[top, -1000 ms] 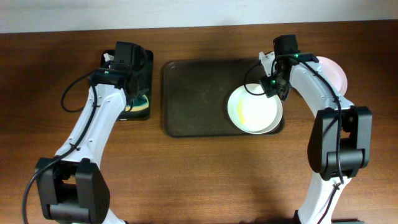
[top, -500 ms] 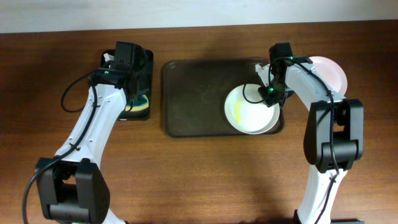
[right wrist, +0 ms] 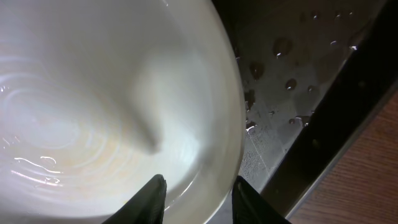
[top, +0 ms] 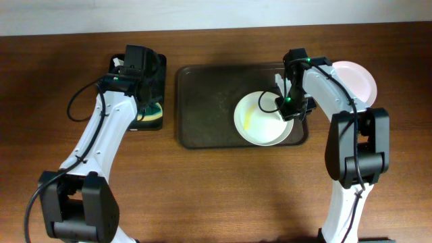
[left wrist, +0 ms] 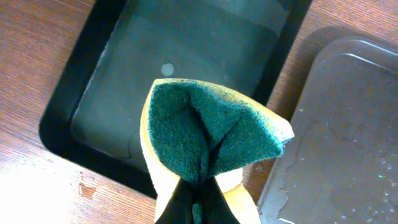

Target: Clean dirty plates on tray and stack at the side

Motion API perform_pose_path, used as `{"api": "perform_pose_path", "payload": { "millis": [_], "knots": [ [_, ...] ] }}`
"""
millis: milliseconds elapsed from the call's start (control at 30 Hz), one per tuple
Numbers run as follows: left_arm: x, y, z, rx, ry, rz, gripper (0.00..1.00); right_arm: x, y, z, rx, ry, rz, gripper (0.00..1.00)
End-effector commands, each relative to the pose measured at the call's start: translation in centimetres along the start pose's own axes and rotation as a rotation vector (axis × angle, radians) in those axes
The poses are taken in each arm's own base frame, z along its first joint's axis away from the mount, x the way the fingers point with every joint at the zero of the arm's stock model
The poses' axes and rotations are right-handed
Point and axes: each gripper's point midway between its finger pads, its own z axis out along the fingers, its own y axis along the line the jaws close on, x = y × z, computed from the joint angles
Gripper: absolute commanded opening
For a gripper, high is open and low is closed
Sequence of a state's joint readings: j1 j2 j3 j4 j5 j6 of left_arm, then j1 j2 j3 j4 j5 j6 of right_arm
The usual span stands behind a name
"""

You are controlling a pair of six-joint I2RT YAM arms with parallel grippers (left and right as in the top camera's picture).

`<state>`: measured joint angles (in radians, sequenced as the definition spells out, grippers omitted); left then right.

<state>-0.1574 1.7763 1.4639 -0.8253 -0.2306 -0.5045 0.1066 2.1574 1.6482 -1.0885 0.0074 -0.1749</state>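
One dirty plate (top: pixel 260 120), white with a faint yellow smear, lies at the right end of the dark brown tray (top: pixel 202 108). My right gripper (top: pixel 291 109) is at its right rim. In the right wrist view the fingers (right wrist: pixel 199 185) straddle the rim of the plate (right wrist: pixel 93 93), one inside and one outside, not yet closed on it above the wet tray (right wrist: pixel 292 93). My left gripper (top: pixel 143 101) is shut (left wrist: pixel 199 208) on a folded green and yellow sponge (left wrist: pixel 211 137). A light pink plate (top: pixel 356 77) rests on the table right of the tray.
The smaller black tray (top: pixel 156 67) holding water stands left of the brown tray, under the sponge; its rim shows in the left wrist view (left wrist: pixel 62 118). The brown tray's wet left edge (left wrist: pixel 348 124) lies beside it. Wooden table (top: pixel 216 189) surrounds everything.
My right gripper moved toward the front along the plate's rim, and the plate slid left across the tray. The left arm and sponge have not moved.
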Motion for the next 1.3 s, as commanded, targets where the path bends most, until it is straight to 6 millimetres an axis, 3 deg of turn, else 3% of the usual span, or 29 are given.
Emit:
{"api": "perform_pose_path", "payload": {
  "millis": [0,133,300,433,700,900,1067,1200,1267],
  "knots": [
    [0.2,-0.2,0.1,0.024,0.013,0.008,0.00,-0.1,0.2,1.0,-0.005,-0.005,0.033,0.35],
    [0.5,-0.7,0.1,0.053,0.029,0.009,0.00,-0.5,0.2,2.2,-0.003,-0.035,0.128,0.24],
    [0.7,-1.1,0.1,0.073,0.041,0.009,0.00,-0.6,0.1,2.4,0.002,-0.042,0.133,0.24],
    [1.0,-1.7,0.0,0.102,0.054,0.012,0.00,-0.4,0.6,2.4,-0.028,-0.034,0.133,0.08],
    [1.8,-8.6,-1.8,0.358,0.042,0.138,0.00,-2.0,5.8,1.6,-0.278,-0.094,0.098,0.04],
    [3.6,-12.8,-2.8,0.423,0.021,0.218,0.00,-4.1,7.5,1.3,-0.298,-0.153,0.185,0.04],
    [5.9,-15.2,-0.4,0.439,0.088,0.181,0.00,-4.9,8.9,1.1,-0.312,-0.181,0.167,0.04],
    [9.0,-18.9,1.3,0.540,0.165,0.232,0.00,-5.0,10.1,1.1,-0.314,-0.187,0.138,0.04],
    [9.9,-19.8,1.8,0.550,0.178,0.244,0.00,-5.2,10.5,1.1,-0.315,-0.192,0.129,0.04]
  ]
}}
